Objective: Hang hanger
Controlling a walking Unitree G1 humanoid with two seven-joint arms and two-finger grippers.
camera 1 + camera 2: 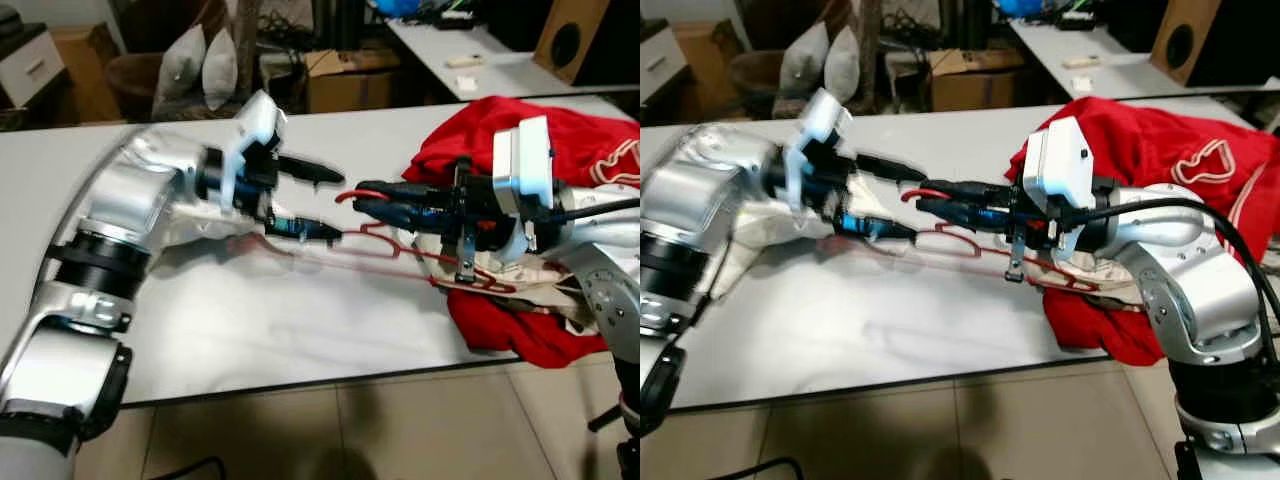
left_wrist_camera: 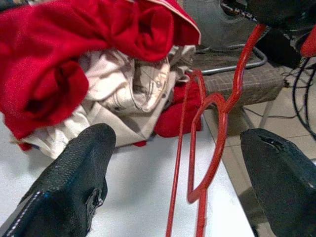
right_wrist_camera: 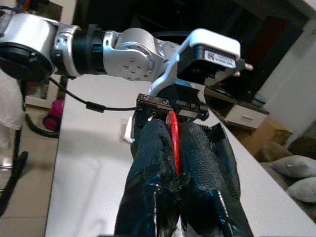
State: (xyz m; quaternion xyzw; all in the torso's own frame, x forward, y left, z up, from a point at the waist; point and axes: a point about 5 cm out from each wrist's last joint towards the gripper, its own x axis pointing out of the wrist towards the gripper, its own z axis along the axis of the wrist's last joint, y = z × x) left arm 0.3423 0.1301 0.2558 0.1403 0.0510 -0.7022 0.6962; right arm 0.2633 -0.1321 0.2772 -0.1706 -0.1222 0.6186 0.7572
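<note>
A thin red hanger (image 1: 392,256) lies low over the white table (image 1: 300,320), its hook (image 1: 358,193) pinched in my right gripper (image 1: 362,197), which is shut on it; the right wrist view shows the red wire (image 3: 173,143) squeezed between both fingers. My left gripper (image 1: 336,206) faces it from the left and is open, one finger above and one below the hanger's end. In the left wrist view the hanger (image 2: 219,128) hangs between the spread fingers (image 2: 74,182) without touching them. A heap of red clothing (image 1: 540,140) with a whitish garment (image 1: 545,275) lies behind the right gripper.
The table's front edge (image 1: 330,378) runs above a tiled floor. Pale cloth (image 1: 190,225) lies under my left forearm. Behind the table stand a cardboard box (image 1: 345,80), grey pillows (image 1: 200,65), a second white table (image 1: 480,60) and a speaker (image 1: 570,35).
</note>
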